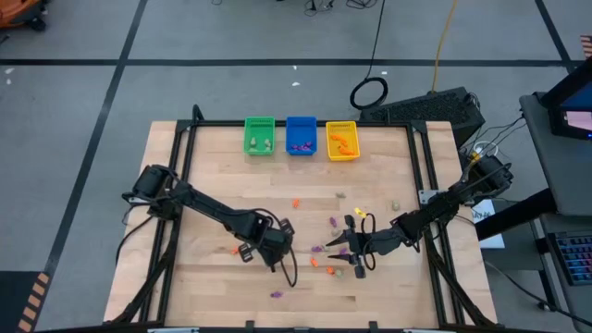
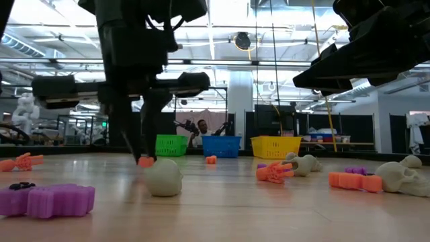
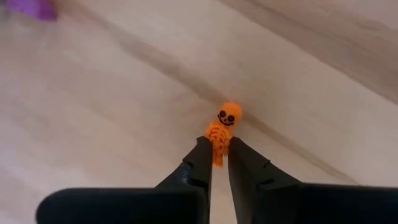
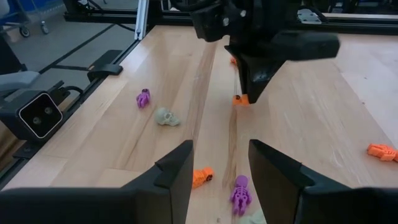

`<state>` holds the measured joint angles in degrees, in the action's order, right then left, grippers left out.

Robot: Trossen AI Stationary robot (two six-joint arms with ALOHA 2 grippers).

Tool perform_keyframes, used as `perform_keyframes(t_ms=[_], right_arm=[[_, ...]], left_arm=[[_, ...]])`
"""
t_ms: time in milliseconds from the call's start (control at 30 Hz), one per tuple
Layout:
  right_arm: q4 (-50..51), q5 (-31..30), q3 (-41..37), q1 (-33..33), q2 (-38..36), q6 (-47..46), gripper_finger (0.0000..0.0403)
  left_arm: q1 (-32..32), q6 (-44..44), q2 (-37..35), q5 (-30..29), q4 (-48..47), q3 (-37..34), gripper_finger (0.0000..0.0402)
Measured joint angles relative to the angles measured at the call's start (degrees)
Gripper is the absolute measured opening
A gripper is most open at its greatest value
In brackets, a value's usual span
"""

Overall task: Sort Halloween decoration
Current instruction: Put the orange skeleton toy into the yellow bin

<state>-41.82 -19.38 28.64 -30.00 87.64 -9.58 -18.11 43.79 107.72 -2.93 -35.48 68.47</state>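
Note:
My left gripper [image 3: 219, 152] points down at the table's near middle and is shut on a tiny orange skeleton [image 3: 224, 124], one piece of the Halloween decoration. The right wrist view shows the same gripper [image 4: 247, 93] with the orange piece [image 4: 239, 99] at its tips. My right gripper [image 4: 221, 149] hovers open a little to the right, pointing toward the left gripper with nothing between its fingers. Other orange, purple and pale trinkets lie loose on the wood. Green [image 1: 259, 135], blue [image 1: 301, 135] and yellow [image 1: 341, 141] bins stand at the far edge. My left gripper pinches the orange skeleton's lower body [image 3: 217, 144] between its two fingertips, coming from above and pointing steeply down. The head [image 3: 229, 115] and ribs stick out beyond the tips. The skeleton is down at the table top [image 2: 145, 161]; I cannot tell whether it is lifted.
Loose trinkets lie around both grippers: a pale skull [image 4: 166, 117], a purple figure [image 4: 143, 98], an orange piece [image 4: 201, 177] and a purple skeleton [image 4: 240, 191] under the right gripper, another orange one [image 4: 380, 151]. Black frame rails run along the table's left and right sides.

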Motion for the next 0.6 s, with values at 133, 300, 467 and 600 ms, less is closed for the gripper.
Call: perform_keyframes(t_ms=[133, 300, 467, 600], right_arm=[[0.0, 0.0, 0.0, 0.0, 0.0, 0.02, 0.0144], [0.01, -0.01, 0.0, 0.0, 0.0, 0.39, 0.0144], [-0.58, -1.43, 0.0, 0.0, 0.0, 2.07, 0.0144], [-2.45, -4.94, 0.0, 0.02, 0.0, 4.35, 0.0144]], left_arm=[[-0.4, -2.04, -1.87, -3.52, 0.0, 0.2, 0.0031], [-0.97, -12.43, -5.4, -11.1, 1.27, 0.22, 0.0031], [-1.41, -23.62, -9.5, -18.99, 3.71, 0.29, 0.0031], [-1.46, -32.9, -11.81, -22.46, 8.02, 0.31, 0.0031]])
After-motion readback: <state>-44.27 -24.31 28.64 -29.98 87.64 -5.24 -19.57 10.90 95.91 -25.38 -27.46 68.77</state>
